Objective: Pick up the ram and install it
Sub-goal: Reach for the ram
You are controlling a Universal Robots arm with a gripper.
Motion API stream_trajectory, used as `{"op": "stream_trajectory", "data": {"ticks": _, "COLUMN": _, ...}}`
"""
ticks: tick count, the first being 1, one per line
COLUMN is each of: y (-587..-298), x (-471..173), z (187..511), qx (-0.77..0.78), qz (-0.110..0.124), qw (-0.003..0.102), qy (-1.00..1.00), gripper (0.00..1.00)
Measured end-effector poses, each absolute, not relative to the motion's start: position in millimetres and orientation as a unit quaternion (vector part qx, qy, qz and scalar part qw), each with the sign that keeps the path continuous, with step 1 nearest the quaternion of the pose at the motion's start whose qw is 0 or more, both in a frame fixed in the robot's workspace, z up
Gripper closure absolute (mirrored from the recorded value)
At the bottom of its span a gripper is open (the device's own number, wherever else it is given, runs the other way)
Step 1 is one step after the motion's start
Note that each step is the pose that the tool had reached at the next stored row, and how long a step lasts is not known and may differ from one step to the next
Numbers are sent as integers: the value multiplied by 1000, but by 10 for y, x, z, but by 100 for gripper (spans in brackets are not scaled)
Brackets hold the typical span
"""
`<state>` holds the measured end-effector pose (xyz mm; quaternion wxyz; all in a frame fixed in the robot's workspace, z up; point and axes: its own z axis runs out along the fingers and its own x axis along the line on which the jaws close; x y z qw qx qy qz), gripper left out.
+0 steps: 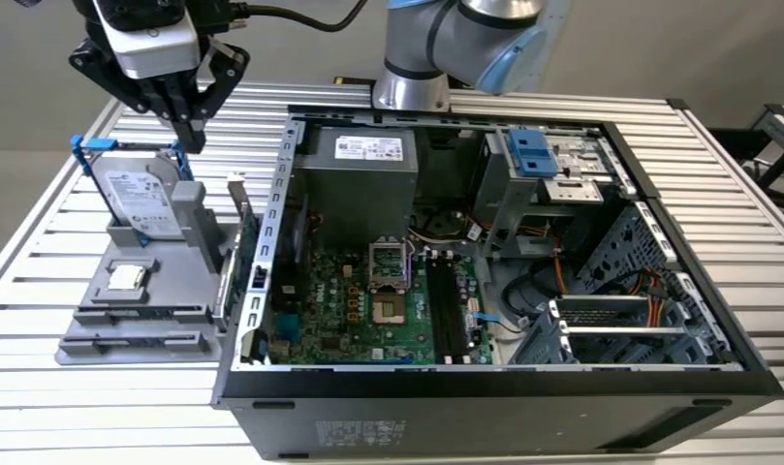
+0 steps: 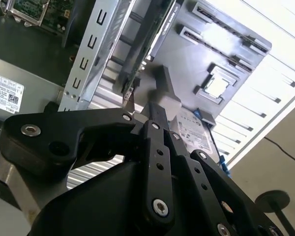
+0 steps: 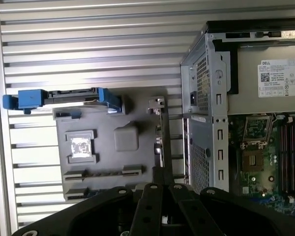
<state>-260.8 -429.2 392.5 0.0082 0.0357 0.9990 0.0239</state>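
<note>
The slatted table carries an open computer case across the middle and right of the exterior view. Its motherboard lies flat inside, with long dark memory slots just right of centre. At the lower left, just beside the case, sits a grey fixture. A hard drive in a blue-handled frame stands at its far end, and an upright bracketed card stands along the side nearest the case.

The end effector hangs in the upper left of the frame, above the drive's blue handle. Its fingers are drawn together to a narrow point with nothing visible between them.

I take the ram to be the thin dark strip on edge in the fixture's long holder, at the lower left and well apart from the fingertips. It is too slim to be certain.

Judging from this, the pick-up is in hand and the ram is not yet grasped. A grasp would call for the fingers to be spread, squared to the stick's flat faces, and kept clear of the card and drive.
</note>
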Motion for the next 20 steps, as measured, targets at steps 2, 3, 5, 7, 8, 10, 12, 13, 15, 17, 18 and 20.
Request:
{"op": "stream_trajectory", "data": {"ticks": 2, "y": -4300, "x": -2626, "z": 3926, "qx": 36, "qz": 24, "qw": 8, "qy": 999, "gripper": 100}}
{"op": "stream_trajectory", "data": {"ticks": 3, "y": -4305, "x": -2633, "z": 3926, "qx": 36, "qz": 24, "qw": 8, "qy": 999, "gripper": 100}}
{"op": "stream_trajectory", "data": {"ticks": 5, "y": -4307, "x": -2651, "z": 3926, "qx": 36, "qz": 24, "qw": 8, "qy": 999, "gripper": 100}}
{"op": "stream_trajectory", "data": {"ticks": 7, "y": -4309, "x": -2673, "z": 3926, "qx": 36, "qz": 24, "qw": 8, "qy": 999, "gripper": 100}}
{"op": "stream_trajectory", "data": {"ticks": 8, "y": -4310, "x": -2684, "z": 3926, "qx": 36, "qz": 24, "qw": 8, "qy": 999, "gripper": 100}}
{"op": "stream_trajectory", "data": {"ticks": 10, "y": -4314, "x": -2708, "z": 3925, "qx": 36, "qz": 24, "qw": 8, "qy": 999, "gripper": 100}}
{"op": "stream_trajectory", "data": {"ticks": 12, "y": -4317, "x": -2729, "z": 3925, "qx": 36, "qz": 24, "qw": 8, "qy": 999, "gripper": 100}}
{"op": "stream_trajectory", "data": {"ticks": 13, "y": -4318, "x": -2740, "z": 3926, "qx": 36, "qz": 24, "qw": 8, "qy": 999, "gripper": 100}}
{"op": "stream_trajectory", "data": {"ticks": 15, "y": -4321, "x": -2761, "z": 3925, "qx": 36, "qz": 24, "qw": 8, "qy": 999, "gripper": 100}}
{"op": "stream_trajectory", "data": {"ticks": 17, "y": -4326, "x": -2780, "z": 3926, "qx": 36, "qz": 24, "qw": 8, "qy": 999, "gripper": 100}}
{"op": "stream_trajectory", "data": {"ticks": 18, "y": -4329, "x": -2793, "z": 3926, "qx": 36, "qz": 24, "qw": 8, "qy": 999, "gripper": 100}}
{"op": "stream_trajectory", "data": {"ticks": 20, "y": -4333, "x": -2815, "z": 3926, "qx": 36, "qz": 24, "qw": 8, "qy": 999, "gripper": 100}}
